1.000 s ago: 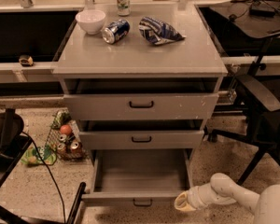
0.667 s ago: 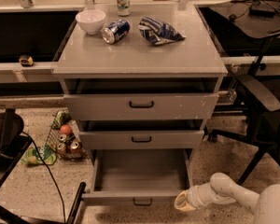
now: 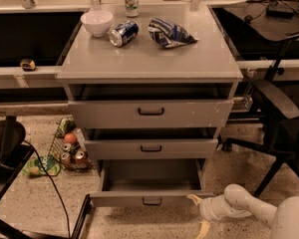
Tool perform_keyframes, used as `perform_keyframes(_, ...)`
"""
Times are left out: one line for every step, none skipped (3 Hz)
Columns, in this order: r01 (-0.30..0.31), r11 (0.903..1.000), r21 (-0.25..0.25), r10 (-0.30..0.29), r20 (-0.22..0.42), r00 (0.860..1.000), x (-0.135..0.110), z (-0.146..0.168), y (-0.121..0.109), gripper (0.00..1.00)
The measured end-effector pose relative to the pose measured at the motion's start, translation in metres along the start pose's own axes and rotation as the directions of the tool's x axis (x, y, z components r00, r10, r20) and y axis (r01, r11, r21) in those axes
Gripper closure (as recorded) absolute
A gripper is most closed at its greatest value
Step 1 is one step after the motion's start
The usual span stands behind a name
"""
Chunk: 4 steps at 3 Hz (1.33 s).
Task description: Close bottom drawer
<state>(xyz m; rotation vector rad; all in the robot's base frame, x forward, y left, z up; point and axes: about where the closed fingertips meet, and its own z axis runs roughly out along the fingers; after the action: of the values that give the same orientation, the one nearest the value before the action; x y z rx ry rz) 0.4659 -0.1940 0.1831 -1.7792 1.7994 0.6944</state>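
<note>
Bottom drawer further in, gripper beside

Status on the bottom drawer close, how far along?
Done: approach and part of the push. The gripper sits low at the right end of the bottom drawer front, fingers spread. In hand: apparently lining up to push; contact unclear. Left: the rest of the push, since the drawer juts out well past the middle drawer.

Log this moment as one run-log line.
task: close bottom drawer | bottom drawer: pulled out, not yet closed | gripper: open, low by drawer front's right end | next: likely push front inward
</note>
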Motion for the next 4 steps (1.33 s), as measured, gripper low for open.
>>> perform_keyframes(0.000, 1.0000, 0.000, 0.000, 0.000, 1.000, 0.000, 0.000, 0.000, 0.00)
perform_keyframes(0.002, 0.9996, 0.027, -0.002, 0.024, 1.000, 0.004, 0.001, -0.010, 0.18)
perform_keyframes(0.004, 0.9982, 0.061, -0.009, 0.079, 0.997, 0.007, 0.007, -0.030, 0.41)
perform_keyframes(-0.029, 0.9898, 0.139, 0.012, 0.120, 0.993, 0.019, 0.006, -0.057, 0.65)
